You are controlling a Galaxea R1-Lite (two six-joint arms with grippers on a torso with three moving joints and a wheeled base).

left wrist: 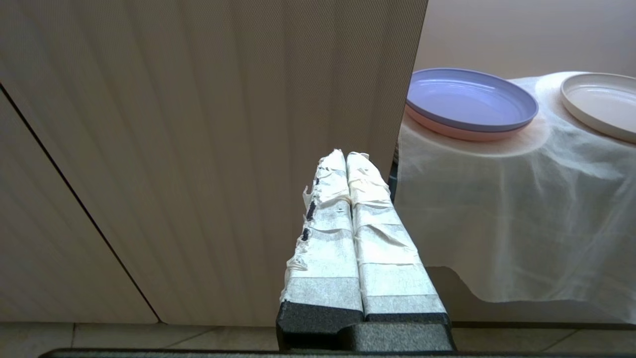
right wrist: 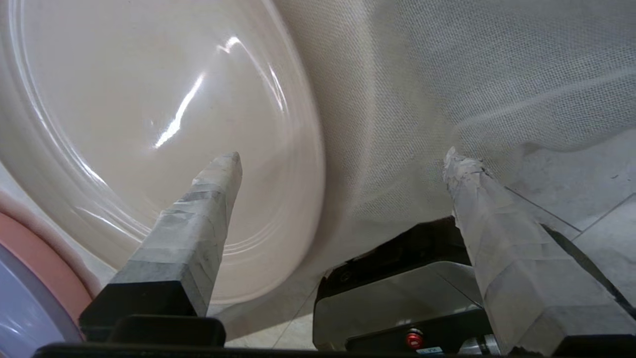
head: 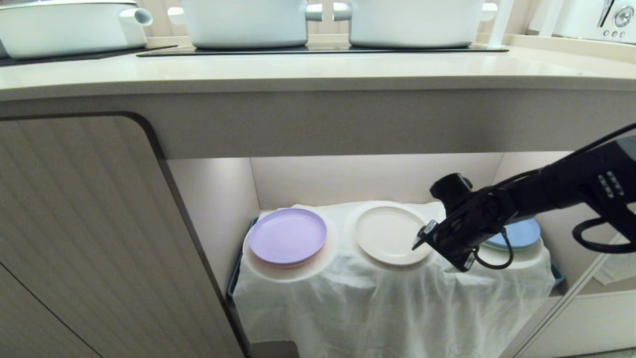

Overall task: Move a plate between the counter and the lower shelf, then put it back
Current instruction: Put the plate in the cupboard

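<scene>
Step in hand, as judged: release of the cream plate [head: 389,233] on the lower shelf [head: 377,179]. Plate lies flat on the middle raised pad of the white cloth [head: 392,303], between the lilac plate [head: 287,234] on one side and the blue plate [head: 519,233] on the other, apart from both.

Right gripper [right wrist: 343,159] stands at the plate's near right rim, fingers spread wide and grasping nothing: in the right wrist view, one taped finger [right wrist: 198,219] hangs over the plate's face, the other over bare cloth beyond the rim. Contact with the plate cannot be confirmed.

Left gripper [left wrist: 345,164] parked low in front of the ribbed cabinet door [left wrist: 198,149], taped fingers pressed together, empty.

Next move, as judged: either withdraw clear, or re-grip the rim for the return to the counter [head: 298,74]. Requirements for a re-grip:
- One finger over the rim, the other beneath it; rim is low and sits on soft cloth, so expect cloth to be caught.
- Lift kept small until the plate is out of the recess.

Edges and room:
- Thick counter underside closes the recess from above; headroom limited.
- Blue plate lies just behind the right arm's wrist; sideways room there is tight.
- Open room lies toward the front, over the hanging cloth.
- Counter's front strip is bare ahead of the white pots [head: 248,22] and black panels.
</scene>
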